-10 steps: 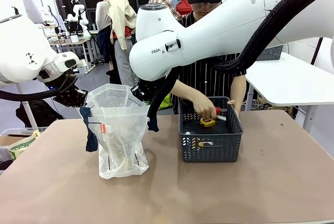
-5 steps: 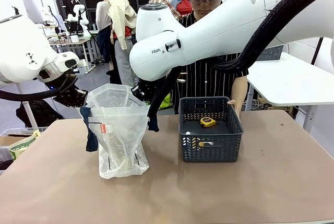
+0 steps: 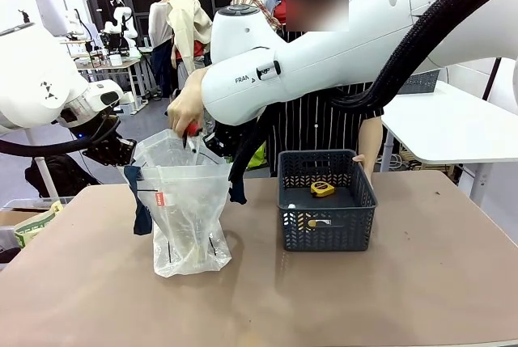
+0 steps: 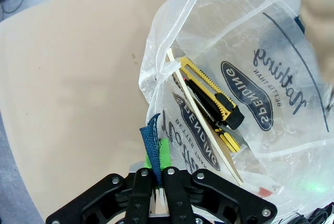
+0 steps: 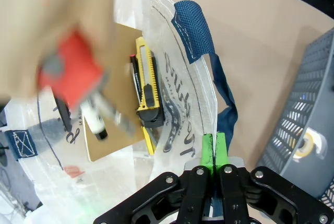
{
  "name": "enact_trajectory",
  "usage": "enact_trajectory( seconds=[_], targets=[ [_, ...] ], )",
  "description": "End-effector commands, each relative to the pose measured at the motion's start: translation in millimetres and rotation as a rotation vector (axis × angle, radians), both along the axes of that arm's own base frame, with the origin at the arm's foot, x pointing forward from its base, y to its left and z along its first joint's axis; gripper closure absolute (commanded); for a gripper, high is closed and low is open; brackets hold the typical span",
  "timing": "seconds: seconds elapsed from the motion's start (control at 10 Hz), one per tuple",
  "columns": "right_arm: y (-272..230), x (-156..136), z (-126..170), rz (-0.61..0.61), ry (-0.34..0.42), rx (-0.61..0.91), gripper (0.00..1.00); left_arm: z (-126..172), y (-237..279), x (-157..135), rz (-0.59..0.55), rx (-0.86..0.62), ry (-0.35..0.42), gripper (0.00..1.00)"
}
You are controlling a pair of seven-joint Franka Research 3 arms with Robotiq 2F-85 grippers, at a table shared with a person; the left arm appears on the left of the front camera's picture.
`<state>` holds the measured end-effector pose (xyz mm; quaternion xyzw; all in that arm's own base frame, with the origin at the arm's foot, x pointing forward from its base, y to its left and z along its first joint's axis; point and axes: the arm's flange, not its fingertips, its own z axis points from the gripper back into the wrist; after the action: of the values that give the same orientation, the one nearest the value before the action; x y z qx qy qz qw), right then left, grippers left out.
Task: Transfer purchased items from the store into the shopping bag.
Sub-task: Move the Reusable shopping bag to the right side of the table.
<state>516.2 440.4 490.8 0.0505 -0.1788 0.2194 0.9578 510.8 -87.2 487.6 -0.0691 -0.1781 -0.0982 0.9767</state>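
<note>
Front view: a brown flat tabletop (image 3: 421,282) is carrying everything. A translucent white thin plastic shopping bag (image 3: 190,209) is standing left of centre. The two arms are stretching its mouth open, evidently so goods can drop straight in. A dark grey rectangular lattice plastic basket (image 3: 324,234) is sitting just right of it, apart from the bag but near enough for short carries.

The left gripper (image 4: 158,161) is pinching the bag's rim together with a dark navy woven handle (image 4: 150,138), green pads closed on both. The right gripper (image 5: 214,145) is clamping the opposite rim, jaws narrow on the film.

The person's hand (image 3: 186,108) is hovering over the bag mouth, gripping a blurred red-handled tool (image 5: 73,78), apparently about to release it.

A yellow-and-black utility knife (image 4: 211,96) is lying inside the bag against a tan flat board (image 5: 112,140). A yellow round gadget (image 3: 322,189) is lying on the basket floor, far side; probably the next pick.
</note>
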Motion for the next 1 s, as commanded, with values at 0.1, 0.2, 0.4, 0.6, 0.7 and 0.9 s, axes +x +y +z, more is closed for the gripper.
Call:
enact_trajectory(
  seconds=[0.1,0.2,0.4,0.6,0.7,0.9],
  targets=[
    [-0.1,-0.2,0.6,-0.019,-0.003,0.002,1.0,2.4,2.3,-3.0,0.018,0.011,-0.003,1.0],
    [-0.1,-0.2,0.6,-0.019,-0.003,0.002,1.0,2.4,2.3,-3.0,0.018,0.011,-0.003,1.0],
    [-0.1,-0.2,0.6,-0.019,-0.003,0.002,1.0,2.4,2.3,-3.0,0.018,0.011,-0.003,1.0],
    [-0.1,-0.2,0.6,-0.019,-0.003,0.002,1.0,2.4,2.3,-3.0,0.018,0.011,-0.003,1.0],
    [-0.1,-0.2,0.6,-0.019,-0.003,0.002,1.0,2.4,2.3,-3.0,0.018,0.011,-0.003,1.0],
    [-0.1,-0.2,0.6,-0.019,-0.003,0.002,1.0,2.4,2.3,-3.0,0.018,0.011,-0.003,1.0]
  ],
)
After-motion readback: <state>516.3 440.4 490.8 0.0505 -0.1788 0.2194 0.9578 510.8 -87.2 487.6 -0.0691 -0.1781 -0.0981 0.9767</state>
